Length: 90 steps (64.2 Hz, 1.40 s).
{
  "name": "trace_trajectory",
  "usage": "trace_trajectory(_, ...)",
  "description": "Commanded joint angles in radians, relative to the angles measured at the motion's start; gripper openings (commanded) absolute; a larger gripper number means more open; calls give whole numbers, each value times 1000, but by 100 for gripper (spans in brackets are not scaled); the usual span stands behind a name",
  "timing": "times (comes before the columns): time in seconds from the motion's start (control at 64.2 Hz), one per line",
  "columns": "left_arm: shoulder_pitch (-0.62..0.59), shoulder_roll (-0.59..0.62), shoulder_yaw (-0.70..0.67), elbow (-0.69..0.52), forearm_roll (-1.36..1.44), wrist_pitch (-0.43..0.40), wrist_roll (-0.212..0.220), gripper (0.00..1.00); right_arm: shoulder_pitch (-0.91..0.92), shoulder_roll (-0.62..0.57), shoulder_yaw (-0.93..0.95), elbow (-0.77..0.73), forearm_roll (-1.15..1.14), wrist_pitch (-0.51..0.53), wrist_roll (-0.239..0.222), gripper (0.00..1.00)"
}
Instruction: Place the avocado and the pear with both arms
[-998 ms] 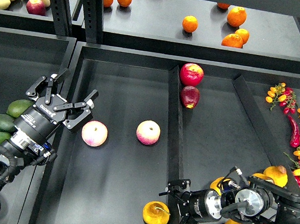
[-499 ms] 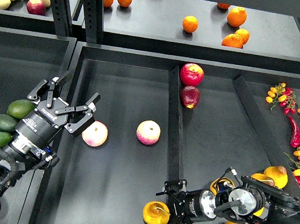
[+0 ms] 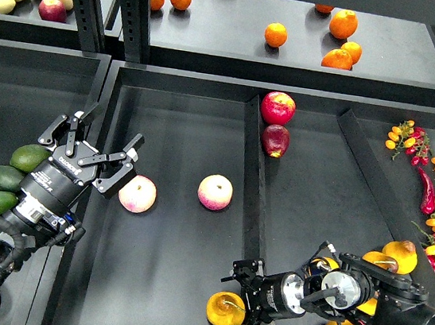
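Observation:
A golden-yellow pear [image 3: 225,310] with a brownish patch lies at the front of the middle bin, beside the divider. My right gripper [image 3: 242,302] is open, right next to the pear's right side, with its fingers spread above and below it; I cannot tell if they touch it. Several green avocados lie in the left bin, among them a darker one [image 3: 1,176] and a lighter one [image 3: 29,156]. My left gripper [image 3: 94,146] is open and empty above the wall between the left and middle bins, up and to the right of the avocados.
Two pink-and-yellow round fruits [image 3: 137,194] [image 3: 215,192] lie in the middle bin, the first close to my left fingers. Red apples [image 3: 278,107] sit by the divider [image 3: 252,175]. More yellow pears [image 3: 400,253] lie around my right arm. Oranges [image 3: 275,34] are on the back shelf; peppers and small tomatoes [image 3: 426,190] at right.
My right gripper has moved slightly closer to the pear and stays open. My left gripper has shifted only slightly and stays open.

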Motion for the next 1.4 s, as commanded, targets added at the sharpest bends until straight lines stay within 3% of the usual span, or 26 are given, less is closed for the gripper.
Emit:
trace_trajectory(0.0, 2, 0, 0, 1, 0, 0, 0, 99, -1, 8, 0, -7, 1, -1, 0, 90)
trace_trajectory(0.249, 12, 0, 0, 1, -1, 0, 0, 99, -26, 25, 15, -13, 4, -1, 0, 67)
trace_trajectory(0.546, 19, 3, -17, 1, 0, 0, 1, 99, -38, 30, 26, -10, 8, 0, 0, 50)
trace_trajectory(0.733, 20, 0, -18, 4, 0, 0, 0, 99, -103, 31, 182, 14, 15, 6, 0, 29)
trace_trajectory(1.107, 26, 3, -18, 4, 0, 0, 1, 99, -89, 21, 282, 73, 10, 2, 0, 30)
trace_trajectory(1.387, 26, 0, -11, 7, 0, 0, 1, 99, -78, -131, 359, 127, 2, 2, 0, 31)
